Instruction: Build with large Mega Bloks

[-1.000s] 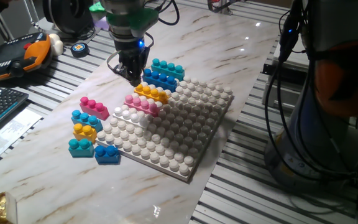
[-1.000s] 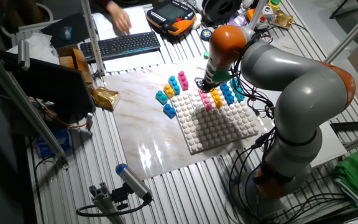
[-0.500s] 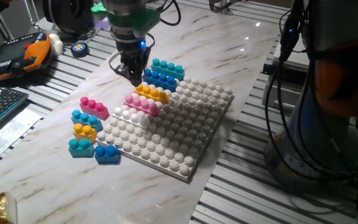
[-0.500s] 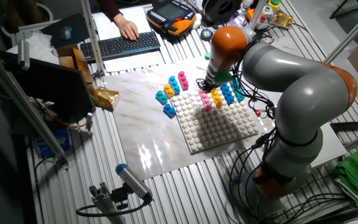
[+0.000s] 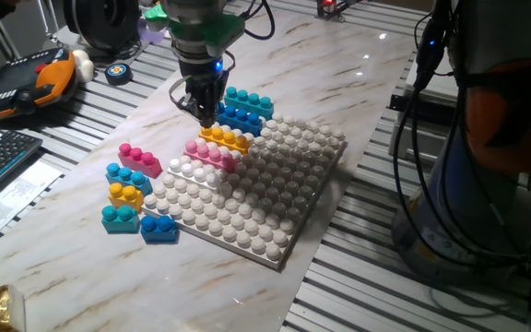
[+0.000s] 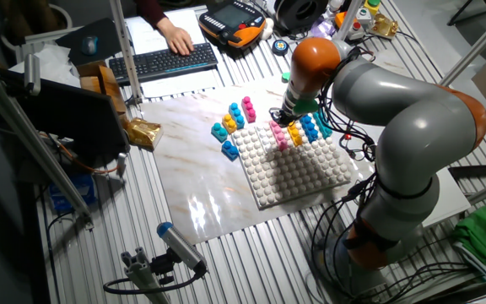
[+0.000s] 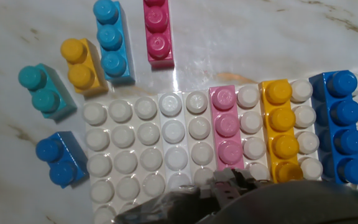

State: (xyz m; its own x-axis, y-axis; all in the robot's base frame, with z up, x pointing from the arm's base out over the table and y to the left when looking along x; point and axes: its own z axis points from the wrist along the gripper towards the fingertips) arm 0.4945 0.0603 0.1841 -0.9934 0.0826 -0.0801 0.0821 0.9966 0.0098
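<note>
On the grey-white baseplate stand four long bricks in a row: teal, blue, orange-yellow and pink. A magenta brick and a light-blue brick lie on the table to the left of the plate. My gripper hovers well above the bricks. Its fingers come together to a point and hold nothing. In the hand view it is a dark blur below the pink and orange-yellow bricks. I cannot tell a white brick from the plate.
Short two-stud bricks lie off the plate's left corner: yellow, teal, blue. A keyboard with a person's hand on it and an orange-black pendant lie beyond the marble slab. A gold packet lies at the slab's edge.
My gripper has shifted a little to the right. The bricks have not moved. A person's hand has come onto the keyboard.
</note>
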